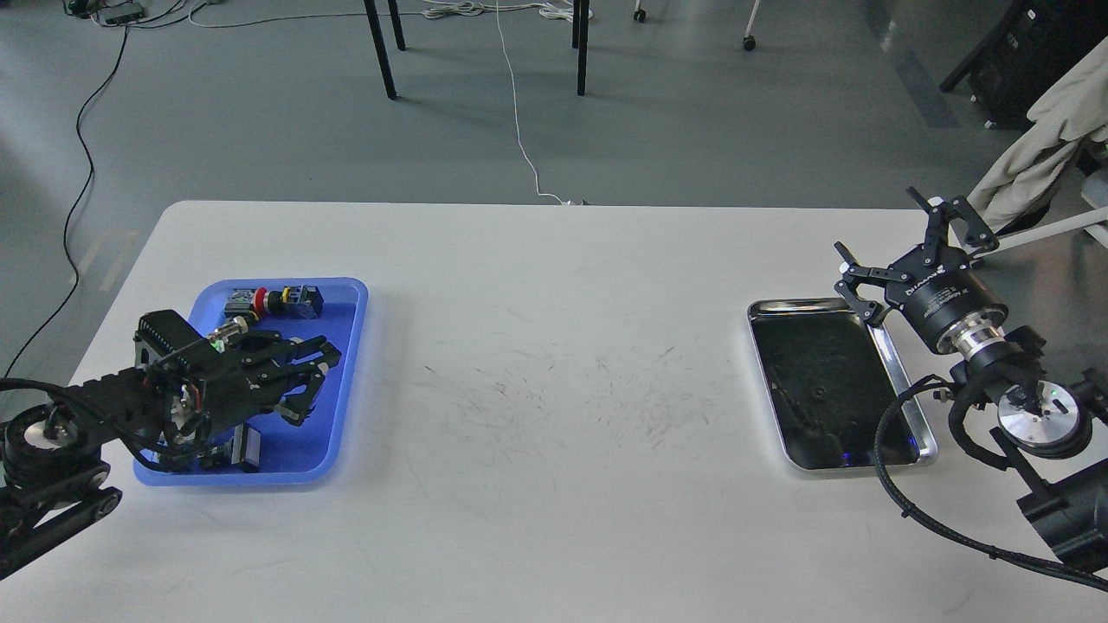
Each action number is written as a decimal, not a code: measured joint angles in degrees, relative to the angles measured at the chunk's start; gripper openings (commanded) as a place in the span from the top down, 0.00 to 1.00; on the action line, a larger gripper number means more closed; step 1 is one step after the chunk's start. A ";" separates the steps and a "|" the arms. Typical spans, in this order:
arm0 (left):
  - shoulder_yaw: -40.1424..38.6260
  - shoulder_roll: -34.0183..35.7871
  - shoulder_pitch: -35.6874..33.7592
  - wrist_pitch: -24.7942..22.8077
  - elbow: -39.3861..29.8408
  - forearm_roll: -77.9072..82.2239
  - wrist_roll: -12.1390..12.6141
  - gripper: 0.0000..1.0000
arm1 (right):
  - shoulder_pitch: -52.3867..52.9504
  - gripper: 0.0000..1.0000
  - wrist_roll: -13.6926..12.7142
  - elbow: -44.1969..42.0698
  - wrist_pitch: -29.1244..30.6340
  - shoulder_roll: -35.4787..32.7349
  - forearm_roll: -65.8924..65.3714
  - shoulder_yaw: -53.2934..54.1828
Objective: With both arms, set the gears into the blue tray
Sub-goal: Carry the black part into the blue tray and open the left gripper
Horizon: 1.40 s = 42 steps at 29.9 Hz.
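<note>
Head view is showing the left claw hovering over the blue tray, fingers too dark to tell apart, among button switches. Right claw is spreading wide beside the steel tray, where no gear seemingly is remaining on the worktop.

Left gripper low, fingers spread, right gripper raised, fingers apart

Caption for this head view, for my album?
Left end effector over blue tray; right end effector open beside steel tray.
</note>
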 measured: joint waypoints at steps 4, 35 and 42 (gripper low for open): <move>0.58 2.43 0.72 0.00 0.00 -4.08 -0.23 0.83 | -0.01 0.05 0.00 0.06 0.00 0.01 0.00 0.00; 0.52 -1.04 3.27 -0.56 2.49 -6.80 -0.29 0.06 | -0.26 0.05 0.00 0.00 0.00 0.01 0.00 -0.12; 0.45 -0.90 2.31 -0.56 1.99 -9.17 -0.31 0.05 | -0.27 0.05 0.00 -0.11 0.00 0.04 0.00 -0.12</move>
